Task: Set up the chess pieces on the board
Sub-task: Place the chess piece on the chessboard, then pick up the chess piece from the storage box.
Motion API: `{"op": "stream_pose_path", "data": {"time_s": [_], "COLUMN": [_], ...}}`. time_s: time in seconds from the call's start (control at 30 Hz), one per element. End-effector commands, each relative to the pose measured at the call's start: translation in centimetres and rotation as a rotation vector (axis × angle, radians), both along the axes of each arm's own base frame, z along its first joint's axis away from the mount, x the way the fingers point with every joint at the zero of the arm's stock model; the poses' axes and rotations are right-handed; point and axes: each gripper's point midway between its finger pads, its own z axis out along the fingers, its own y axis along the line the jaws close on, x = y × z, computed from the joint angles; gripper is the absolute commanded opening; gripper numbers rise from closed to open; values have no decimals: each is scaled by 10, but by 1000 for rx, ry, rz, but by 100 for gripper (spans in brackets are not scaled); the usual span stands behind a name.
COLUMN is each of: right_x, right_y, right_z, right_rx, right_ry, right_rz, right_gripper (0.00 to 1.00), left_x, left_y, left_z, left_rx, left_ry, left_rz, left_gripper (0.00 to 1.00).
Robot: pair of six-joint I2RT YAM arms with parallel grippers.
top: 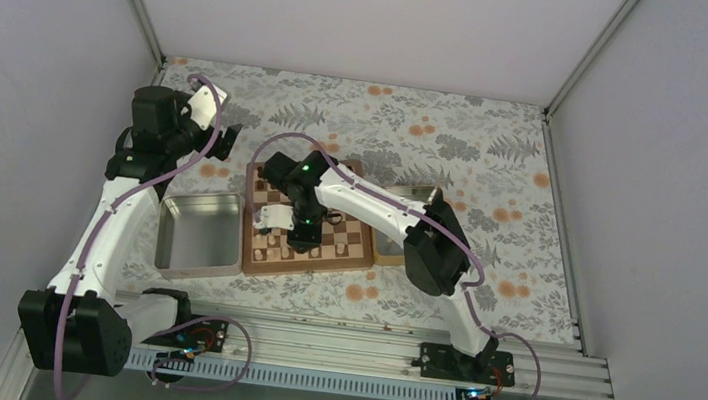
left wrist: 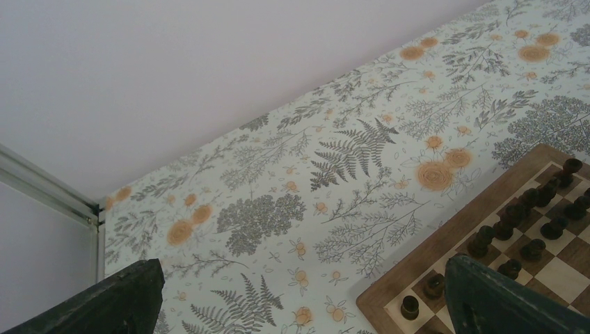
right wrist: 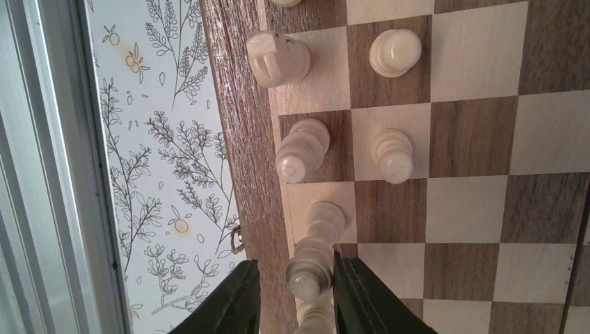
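Observation:
The board [top: 322,265] lies at mid table and also shows in the right wrist view [right wrist: 473,132]. Pale chess pieces stand along its near edge: a knight [right wrist: 277,58], a bishop [right wrist: 302,149] and pawns [right wrist: 395,52]. My right gripper [right wrist: 298,292] hangs low over the board's near-left edge [top: 293,221]. It is open around a tall pale piece [right wrist: 310,270]. One finger [right wrist: 351,296] is against the piece, the other stands apart. My left gripper [left wrist: 306,306] is open and empty, raised beyond the board's far-left corner [left wrist: 389,296].
Dark brown pieces [left wrist: 518,212] fill the board's far rows. A shiny metal tray [top: 197,233] sits left of the board. A wooden-rimmed tray [top: 390,256] lies right of it, mostly under my right arm. A metal rail [right wrist: 42,174] runs along the near edge.

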Motion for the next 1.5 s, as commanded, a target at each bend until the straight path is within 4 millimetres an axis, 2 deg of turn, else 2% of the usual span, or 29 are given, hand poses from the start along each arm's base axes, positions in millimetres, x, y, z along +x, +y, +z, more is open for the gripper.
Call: {"op": "stream_pose_path", "data": {"time_s": [0.0,0.13,0.3,0.4,0.53,0.63,0.8,0.87,0.97,1.13,1.3,1.47], "right_x": [3,5,6,15,50,86,125,128,129,131,129,135], "right_y": [6,11,4,-8,-45,-88,-169,-195,-222,-244,-252,-255], "right_z": [14,32,57,79,93,100,79,64,41,16,1,-8], "right_rx": [37,85,131,169,165,157,88,55,19,-5,-19,-28], "right_ry": [-10,-29,-53,-84,-152,-197,-251,-235,-217,-197,-174,-194], "right_rz": [-8,-7,-17,-48,-163,-295,-491,-547,-612,-675,-695,-714], "right_gripper": [32,35,37,39,39,39,38,37,37,36,35,35], "left_x": [-1,-1,-1,-2,-1,-1,-1,-1,-1,-3,-3,-4], "left_y": [0,0,-1,-1,-1,-1,0,0,0,-1,0,0], "left_z": [0,0,0,1,1,2,3,3,3,6,8,8], "left_rx": [6,6,7,6,5,4,4,2,2,0,1,0], "left_ry": [-6,-5,-7,-8,-7,-9,-12,-10,-9,-16,-22,-22], "left_rz": [-11,-12,-13,-15,-14,-12,-9,-10,-9,-11,-9,-8], "left_gripper": [100,100,100,100,100,100,100,100,100,100,100,100]}}
